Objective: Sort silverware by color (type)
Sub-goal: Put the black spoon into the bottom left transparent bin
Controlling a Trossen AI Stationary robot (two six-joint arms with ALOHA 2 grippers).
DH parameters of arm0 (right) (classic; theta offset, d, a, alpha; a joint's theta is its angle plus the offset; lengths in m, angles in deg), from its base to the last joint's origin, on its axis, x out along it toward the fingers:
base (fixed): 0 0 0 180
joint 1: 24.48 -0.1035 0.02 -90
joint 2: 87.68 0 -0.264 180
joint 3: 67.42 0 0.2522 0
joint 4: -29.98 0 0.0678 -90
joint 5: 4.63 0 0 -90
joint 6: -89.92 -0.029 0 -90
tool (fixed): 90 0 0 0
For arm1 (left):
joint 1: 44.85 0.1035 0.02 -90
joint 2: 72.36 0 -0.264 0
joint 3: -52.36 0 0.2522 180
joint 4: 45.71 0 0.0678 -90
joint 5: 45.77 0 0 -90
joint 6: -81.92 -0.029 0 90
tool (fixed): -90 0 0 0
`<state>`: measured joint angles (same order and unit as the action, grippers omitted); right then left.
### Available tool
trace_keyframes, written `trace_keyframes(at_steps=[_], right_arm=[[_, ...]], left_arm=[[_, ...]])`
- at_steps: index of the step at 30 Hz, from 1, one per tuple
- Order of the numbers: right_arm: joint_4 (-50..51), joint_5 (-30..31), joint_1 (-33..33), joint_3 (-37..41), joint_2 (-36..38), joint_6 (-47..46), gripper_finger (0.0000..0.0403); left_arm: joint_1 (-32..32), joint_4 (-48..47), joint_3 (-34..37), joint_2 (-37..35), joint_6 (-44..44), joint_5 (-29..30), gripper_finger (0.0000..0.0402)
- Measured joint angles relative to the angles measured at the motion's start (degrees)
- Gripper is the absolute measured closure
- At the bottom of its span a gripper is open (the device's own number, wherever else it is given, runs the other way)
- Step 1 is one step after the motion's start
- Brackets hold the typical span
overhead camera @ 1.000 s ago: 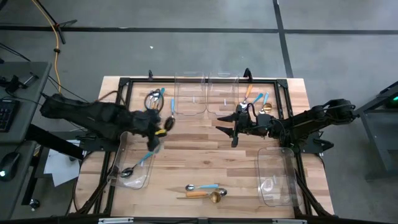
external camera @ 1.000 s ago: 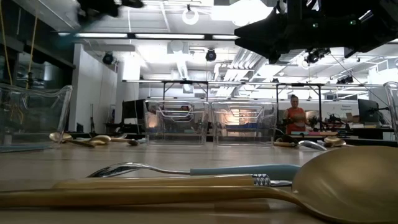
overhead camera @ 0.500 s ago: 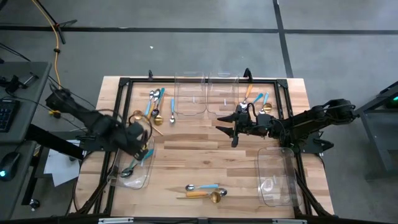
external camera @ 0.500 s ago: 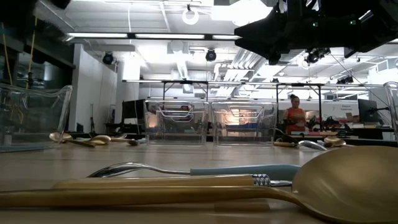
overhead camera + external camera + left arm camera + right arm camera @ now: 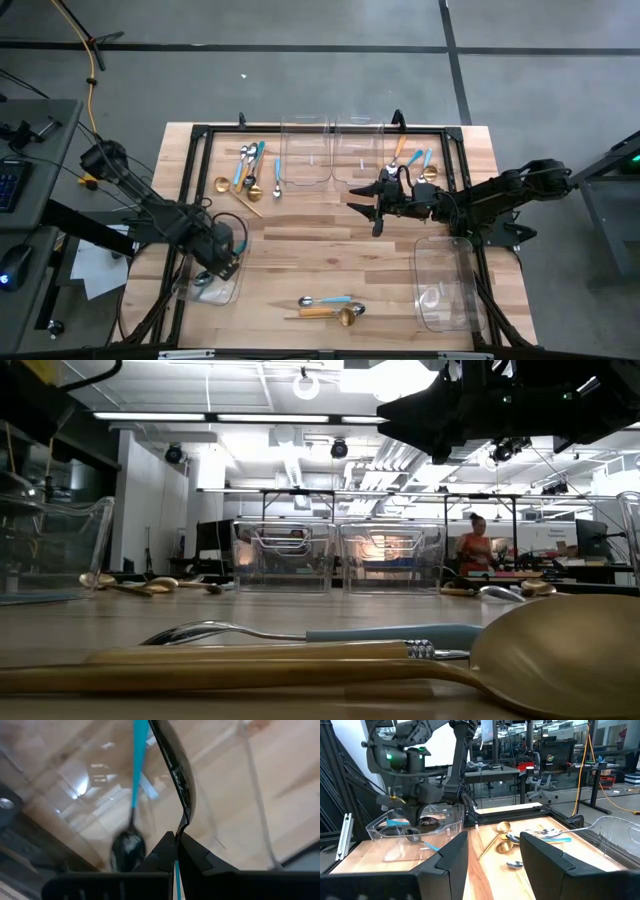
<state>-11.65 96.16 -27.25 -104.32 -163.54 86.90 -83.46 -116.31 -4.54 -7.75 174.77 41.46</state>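
My left gripper (image 5: 226, 264) hangs over the clear near-left bin (image 5: 188, 292), pointing down and shut on a dark-headed spoon (image 5: 176, 767) with a blue handle. Another dark-headed, blue-handled spoon (image 5: 128, 847) lies on that bin's floor. More silverware lies on the table in a far-left cluster (image 5: 250, 165) and a far-right cluster (image 5: 415, 160). Near the front edge lie a light-blue-handled spoon (image 5: 325, 300) and a gold one (image 5: 335, 314). My right gripper (image 5: 374, 206) waits open, level, right of the table's middle. My left gripper pinches the dark spoon at its thin neck (image 5: 181, 826), where head meets handle, between its two fingertips. The fingers come from above, pointing down. The dark head sticks out beyond the tips toward the bin, and the blue handle (image 5: 176, 870) runs back between the fingers. The spoon is lifted clear.
Two clear bins (image 5: 305, 150) (image 5: 358, 150) stand side by side at the far middle, and another clear bin (image 5: 445, 282) lies near right. A black frame (image 5: 300, 128) runs around the wooden table. A person (image 5: 473, 550) stands in the room beyond.
My left gripper has swung from beside the far-left cluster toward the table's near edge and down, over the near-left bin. It has rolled its wrist and tipped to point down. The dark spoon has travelled with it, still held.
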Motion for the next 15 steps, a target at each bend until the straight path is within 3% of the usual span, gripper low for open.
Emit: trace_keyframes(at_steps=[15], right_arm=[[-0.04, 0.0, 0.0, 0.0, 0.0, 0.02, 0.024]], left_arm=[[1.9, 8.65, 7.32, 4.22, -2.98, 0.25, 0.0401]])
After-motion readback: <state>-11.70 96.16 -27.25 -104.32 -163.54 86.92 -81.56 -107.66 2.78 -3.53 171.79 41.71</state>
